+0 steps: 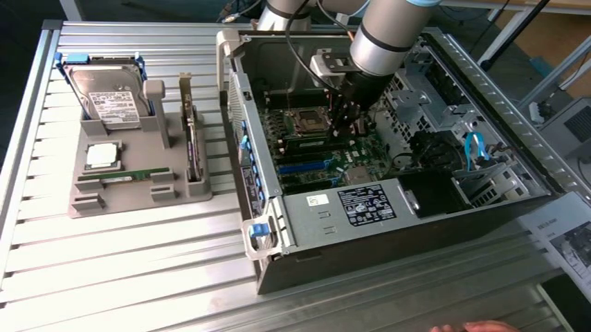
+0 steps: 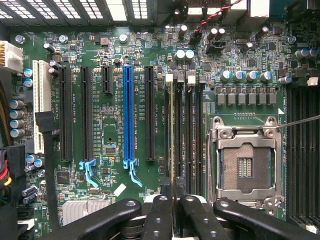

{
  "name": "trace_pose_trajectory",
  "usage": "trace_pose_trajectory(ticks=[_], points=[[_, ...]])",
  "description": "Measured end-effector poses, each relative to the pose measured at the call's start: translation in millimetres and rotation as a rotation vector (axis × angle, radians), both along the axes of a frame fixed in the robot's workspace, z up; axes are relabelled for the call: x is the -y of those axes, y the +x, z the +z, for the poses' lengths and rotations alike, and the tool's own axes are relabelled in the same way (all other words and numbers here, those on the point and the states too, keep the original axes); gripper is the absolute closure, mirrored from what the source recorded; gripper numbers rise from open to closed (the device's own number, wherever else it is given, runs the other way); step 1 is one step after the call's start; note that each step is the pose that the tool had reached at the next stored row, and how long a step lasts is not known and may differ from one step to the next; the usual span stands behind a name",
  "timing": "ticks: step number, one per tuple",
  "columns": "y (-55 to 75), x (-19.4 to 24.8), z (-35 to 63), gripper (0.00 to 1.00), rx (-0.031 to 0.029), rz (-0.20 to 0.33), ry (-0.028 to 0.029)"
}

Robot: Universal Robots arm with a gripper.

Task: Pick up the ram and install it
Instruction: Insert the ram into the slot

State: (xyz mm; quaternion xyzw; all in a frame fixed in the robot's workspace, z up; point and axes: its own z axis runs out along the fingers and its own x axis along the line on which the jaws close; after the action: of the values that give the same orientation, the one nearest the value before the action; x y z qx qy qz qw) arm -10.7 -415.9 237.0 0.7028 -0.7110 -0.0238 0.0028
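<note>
Leftmost in the exterior view, a grey fixture (image 1: 120, 207) on the slatted table (image 1: 138, 270) carries a hard drive (image 1: 111, 93), a square processor chip (image 1: 102, 155), a green stick (image 1: 124, 176) lying flat and an upright expansion card (image 1: 191, 145); toward the exterior view's right stands the open computer case (image 1: 369, 259), its motherboard (image 1: 319, 162) exposed; the arm reaches down into it, with the gripper (image 1: 349, 130) low over the board; in the wrist view the black fingers (image 2: 160, 215) are drawn nearly together, pinching the ram (image 2: 172, 135), which stands edge-on between them, in line with the memory slots between the blue slot (image 2: 128, 115) and the empty processor socket (image 2: 245, 165); whether it is seated I cannot tell; at the exterior view's far right a printed sheet (image 1: 565, 238) lies beside the case.
</note>
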Motion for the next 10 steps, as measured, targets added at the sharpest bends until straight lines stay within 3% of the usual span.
trace_pose_trajectory(ticks=[10], points=[[0.6, 0.0, -0.6, 0.88, 0.0001, 0.000, -0.0002]])
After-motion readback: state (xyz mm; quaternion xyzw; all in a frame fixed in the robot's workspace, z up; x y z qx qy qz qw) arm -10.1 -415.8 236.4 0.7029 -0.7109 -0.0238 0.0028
